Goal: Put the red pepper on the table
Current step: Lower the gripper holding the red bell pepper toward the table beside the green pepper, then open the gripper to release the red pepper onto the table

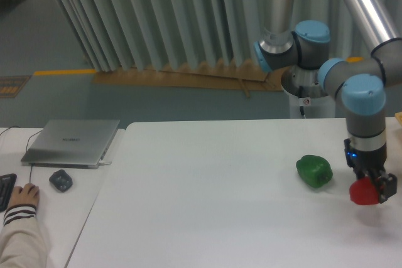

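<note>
Red pepper in my gripper at the right end of the table, beside the green one.

From my seat, the far left shows a person's hand resting on the adjoining desk, with a dark mouse just beside it and a closed grey laptop behind that. The white table fills the middle. Toward its right lies the green bell pepper, resting on the top. Just right of it, my arm comes down vertically, and the gripper is clamped around the red pepper, which sits low over the table near the right edge, close to the green one but apart from it. The red pepper does not touch the surface.
</note>
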